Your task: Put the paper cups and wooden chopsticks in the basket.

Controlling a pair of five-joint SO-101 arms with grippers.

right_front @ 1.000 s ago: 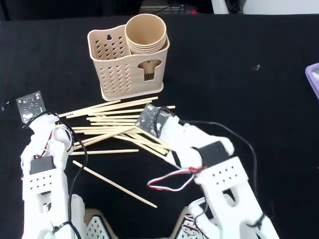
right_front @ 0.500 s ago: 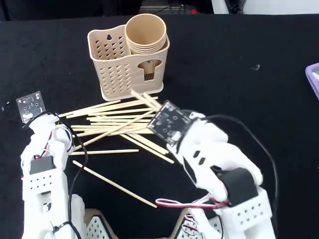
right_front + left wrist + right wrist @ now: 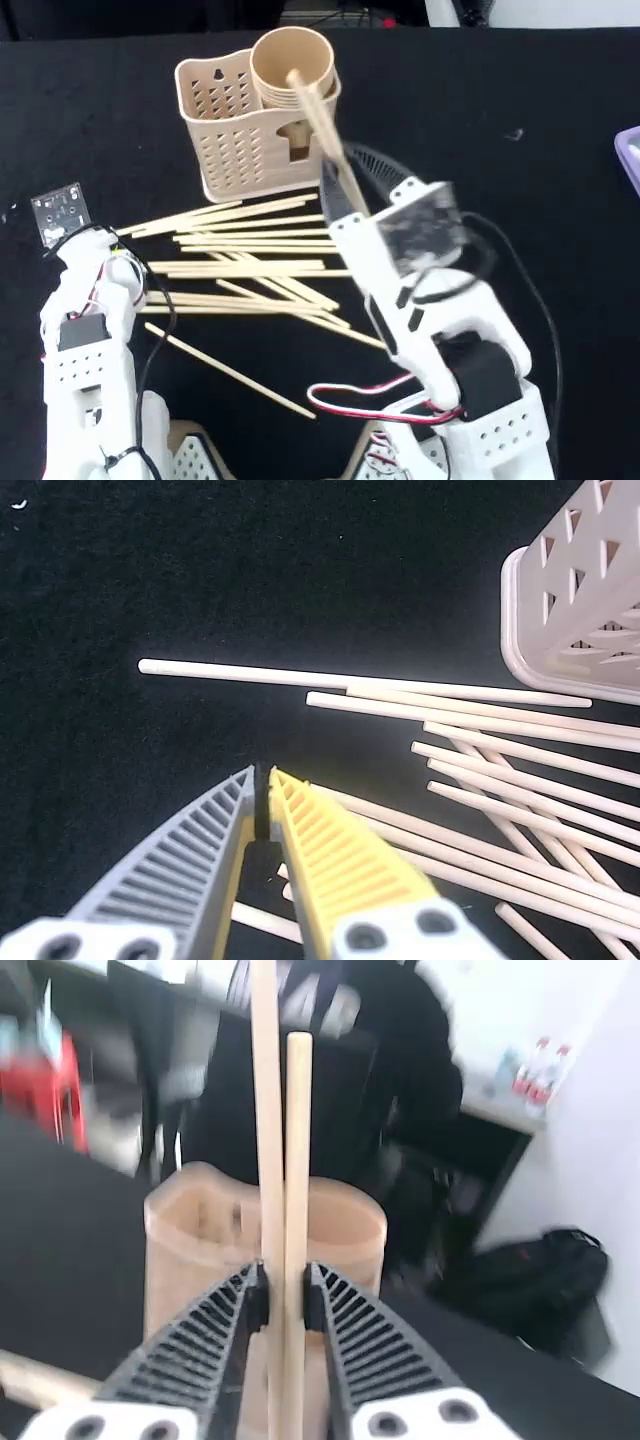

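The right tool (image 3: pixel 283 1295) is pinching two chopsticks (image 3: pixel 297 1160) just in front of the basket (image 3: pixel 235 150), which is holding stacked paper cups (image 3: pixel 280 55). Before the basket, loose chopsticks (image 3: pixel 240 265) are lying on the counter (image 3: pixel 520 200); the left tool (image 3: pixel 267 780) is sitting closed farther out.

The high camera is looking down on the black table (image 3: pixel 520 200) from behind the arms. The left wrist camera is hanging close over it, and the right is facing nearly level. All three are sharing the beige perforated plastic basket (image 3: pixel 235 150).
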